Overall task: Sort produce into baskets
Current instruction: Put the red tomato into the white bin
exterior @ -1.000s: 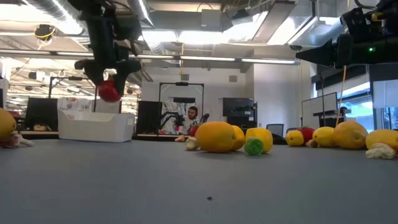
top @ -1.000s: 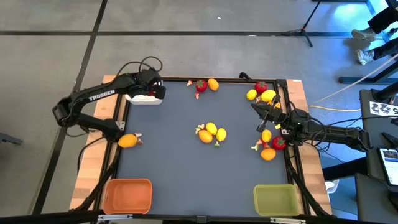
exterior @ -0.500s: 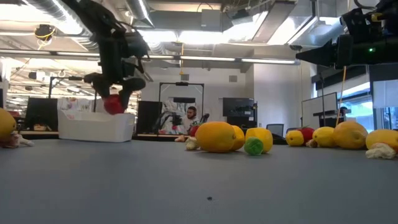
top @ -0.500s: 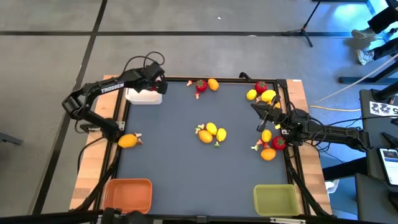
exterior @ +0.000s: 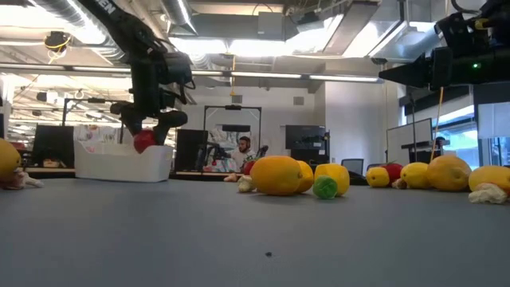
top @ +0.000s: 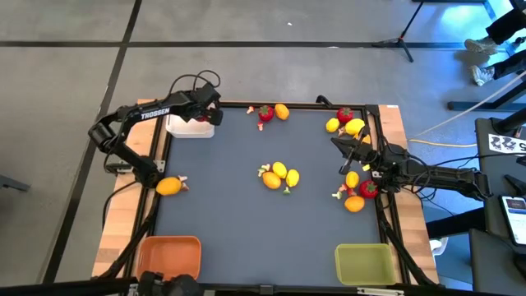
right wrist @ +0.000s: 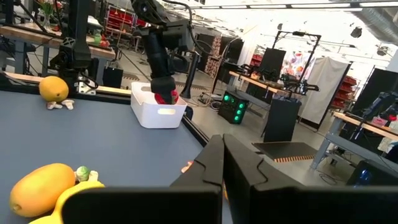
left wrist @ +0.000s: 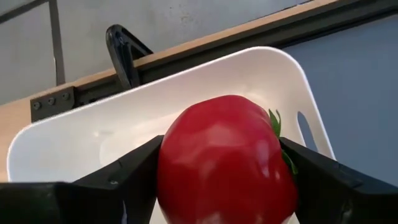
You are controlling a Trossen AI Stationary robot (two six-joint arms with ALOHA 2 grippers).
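Holding one strawberry (left wrist: 224,168) in left gripper (exterior: 148,134), fingers spread fairly wide and pressing on its two sides. Having dropped in the last second from well above white basket (left wrist: 186,74) to rim level, now hanging over its floor at the table's far left corner. Judging release to be next: first berry about to be sorted, basket otherwise looking empty.

Counting, near to far:
- Sitting empty at near edge: orange basket (top: 168,256), green basket (top: 363,263). Making three baskets with the white.
- Lying on table (top: 222,214): oranges, five, nearest (top: 354,203); lemons, five, for example (top: 279,169); strawberries, three loose, for example (top: 265,113), four with the held one.
- Waiting at right edge among right-hand fruit: right gripper (top: 341,144), closed tight, gripping nothing.
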